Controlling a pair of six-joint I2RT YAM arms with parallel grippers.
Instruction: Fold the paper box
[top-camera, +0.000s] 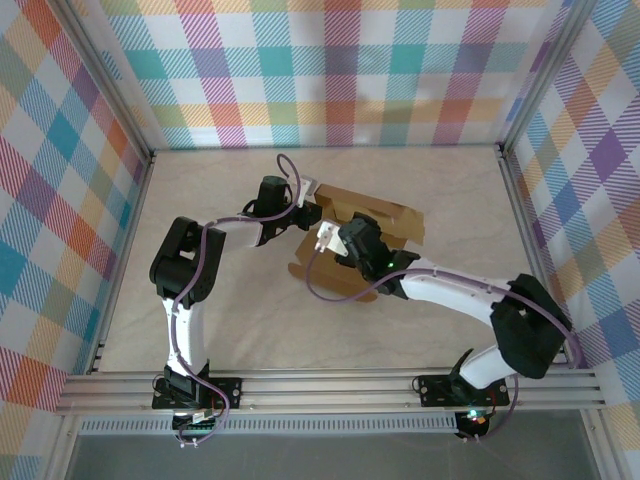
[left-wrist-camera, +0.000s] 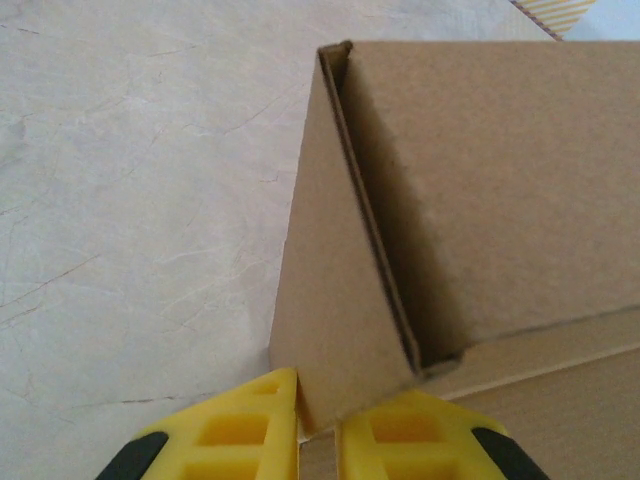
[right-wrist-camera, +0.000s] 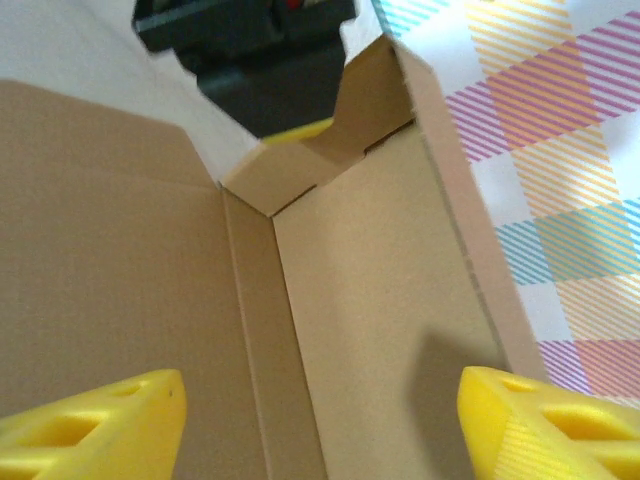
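The left claw (left-wrist-camera: 317, 432) is pinching a wall corner of the paper box (top-camera: 390, 215) on the bench (top-camera: 440, 175), while the right claw (right-wrist-camera: 320, 400) is gaping wide, facing the standing wall straight ahead.

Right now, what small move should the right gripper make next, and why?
Probably move the open right gripper onto the raised side wall ahead and close on it: the left gripper pinches only a corner flap of the paper box, so nothing holds that wall.
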